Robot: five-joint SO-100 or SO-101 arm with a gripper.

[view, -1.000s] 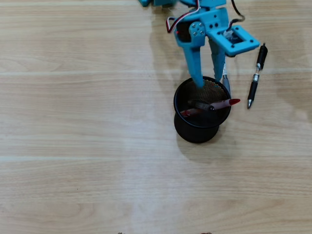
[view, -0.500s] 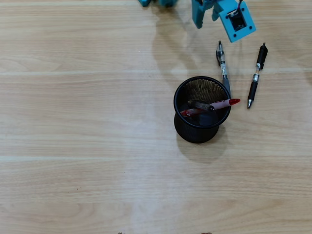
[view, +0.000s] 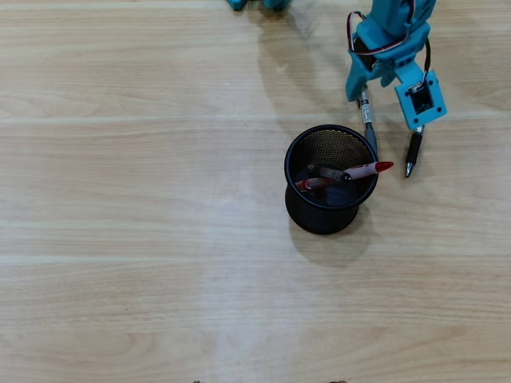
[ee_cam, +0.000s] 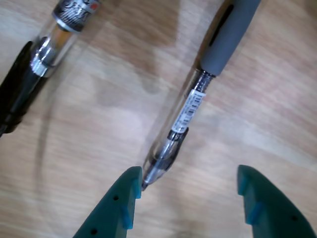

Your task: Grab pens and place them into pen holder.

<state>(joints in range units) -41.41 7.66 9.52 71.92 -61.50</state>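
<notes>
Pens [ee_cam: 185,116] lie loose on the desk [view: 120,239] near its far edge, beneath the wide-open, empty claw [ee_cam: 188,191].

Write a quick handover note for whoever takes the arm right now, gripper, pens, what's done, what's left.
Gripper: open, empty, low over the table with one pen's end between its fingertips.
Pen holder: upright, mid-table in the overhead view.
Done: red pen rests across the holder's rim; a dark pen lies inside.
Left: grey-sleeved pen beside the holder, under the gripper, and black pen to its right in the overhead view.
</notes>
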